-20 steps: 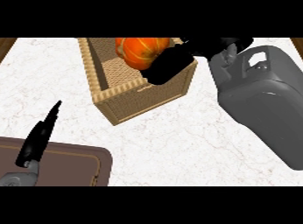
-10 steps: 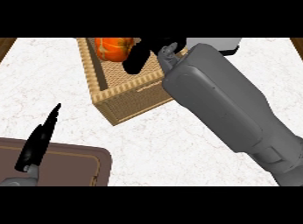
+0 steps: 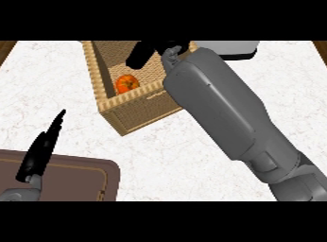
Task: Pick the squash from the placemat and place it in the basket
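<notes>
Right hand is positioned above the far end of the basket, black fingers pointing down and toward the view's left, straight enough to read as apart and holding nothing. Squash lies inside the basket, on its floor near the front wall, clear of the hand. It sits below and slightly nearer the robot than the fingertips, so in my judgement the placing is done and the remaining move is a withdrawal up and back along the right forearm's line; the squash looks roundish, with no clear long axis to note. Risk noted: the forearm crosses the basket's right rim and could catch it on the way out. Left hand rests open over the placemat at the lower left, fingers straight, well apart from the basket. Counter is white marble.
</notes>
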Controlling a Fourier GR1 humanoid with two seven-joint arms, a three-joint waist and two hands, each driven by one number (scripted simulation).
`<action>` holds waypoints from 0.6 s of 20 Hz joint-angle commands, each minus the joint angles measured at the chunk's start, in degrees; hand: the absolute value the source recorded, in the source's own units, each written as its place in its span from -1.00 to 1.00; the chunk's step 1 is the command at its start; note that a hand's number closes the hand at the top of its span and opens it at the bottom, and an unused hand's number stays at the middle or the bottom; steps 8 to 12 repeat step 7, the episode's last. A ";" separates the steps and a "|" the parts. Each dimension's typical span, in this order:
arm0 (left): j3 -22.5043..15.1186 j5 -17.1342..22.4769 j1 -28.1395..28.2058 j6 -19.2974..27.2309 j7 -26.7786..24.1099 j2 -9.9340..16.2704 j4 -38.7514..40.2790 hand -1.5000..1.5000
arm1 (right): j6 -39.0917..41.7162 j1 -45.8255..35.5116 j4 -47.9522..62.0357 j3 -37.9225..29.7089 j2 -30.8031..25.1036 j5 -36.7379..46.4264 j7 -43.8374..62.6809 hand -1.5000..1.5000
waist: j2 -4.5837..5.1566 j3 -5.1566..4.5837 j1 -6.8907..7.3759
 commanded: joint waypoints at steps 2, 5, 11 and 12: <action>1.58 1.57 0.76 -2.22 1.12 1.63 -2.26 0.00 | -6.85 0.06 1.50 -5.90 1.13 -0.29 0.89 -1.00 | -0.16 0.03 -0.07; -0.50 -1.50 1.03 1.33 -0.19 -1.55 0.63 0.00 | -7.45 2.58 -0.19 -9.97 -2.77 -2.22 1.72 -1.00 | -0.12 0.02 -0.96; 0.78 0.49 5.30 -0.29 -2.75 -0.19 -2.09 0.00 | -8.66 3.76 -0.05 -11.92 -3.89 -2.45 3.00 -1.00 | -0.28 0.03 -0.48; 0.78 0.49 5.30 -0.29 -2.75 -0.19 -2.09 0.00 | -8.66 3.76 -0.05 -11.92 -3.89 -2.45 3.00 -1.00 | -0.28 0.03 -0.48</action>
